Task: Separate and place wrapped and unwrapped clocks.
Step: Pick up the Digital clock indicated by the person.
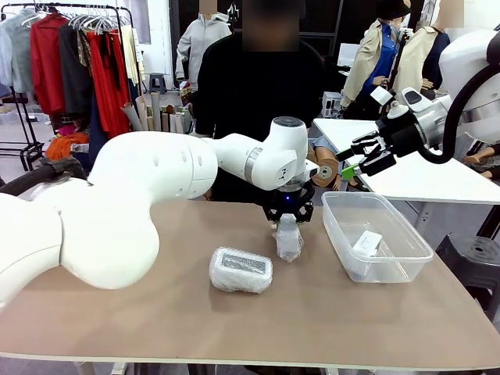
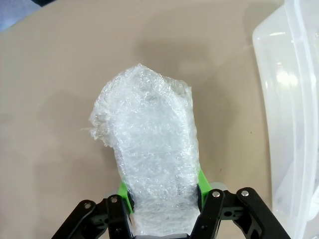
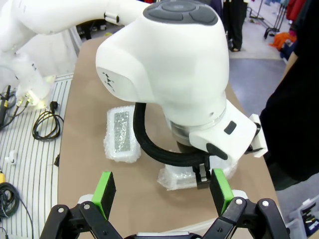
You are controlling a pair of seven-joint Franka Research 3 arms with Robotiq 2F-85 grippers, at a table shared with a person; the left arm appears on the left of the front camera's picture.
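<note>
item: wrapped clock pinched in left gripper

we list the left gripper [image 1: 287, 221] at mid-bench, pointing down, its green pads [image 2: 124, 192] pressed onto both sides of a wrapped clock [image 1: 289, 242]. the left wrist view supplies the contact itself: the bubble wrap bulges out between the pads and runs away from the gripper over bare bench [image 2: 55, 99]. the front view supplies the posture: the bundle stands upright, its lower end at the bench top, lifted or resting we cannot tell.

second wrapped clock [image 1: 241, 269], grey face up, lies flat just beside and nearer the robot. the right wrist view gives the face as a long speckled strip.

bare white clock [image 1: 366, 242] lies inside a clear plastic bin [image 1: 391, 266] to the robot's right.

right gripper [image 1: 353, 162] hangs raised beyond the bin, pads spread wide, nothing between them.
</note>
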